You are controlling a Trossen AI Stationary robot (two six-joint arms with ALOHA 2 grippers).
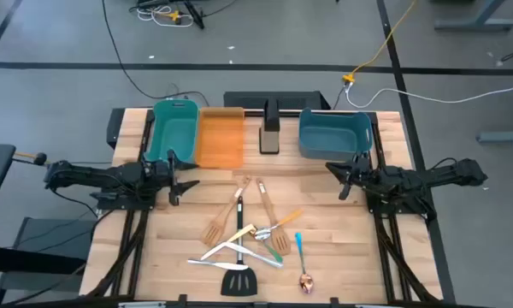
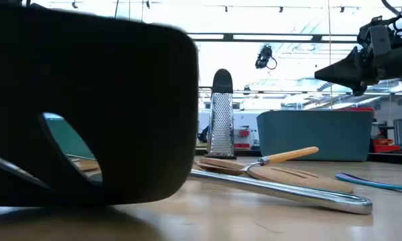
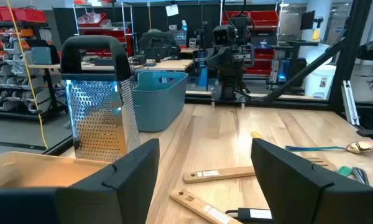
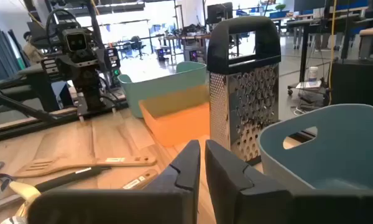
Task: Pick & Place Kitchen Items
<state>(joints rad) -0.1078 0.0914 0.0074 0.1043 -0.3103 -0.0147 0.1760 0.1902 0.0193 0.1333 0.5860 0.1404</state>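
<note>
Black turner looms; left end effector apart, right end effector together.

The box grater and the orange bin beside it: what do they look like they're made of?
The box grater looks like bright stamped steel: shiny perforated faces that catch the light, with a matte black handle on top, probably plastic. The orange bin looks like moulded plastic, with a translucent colour, a smooth matte surface and thin walls. Neither gripper is touching them.
</note>
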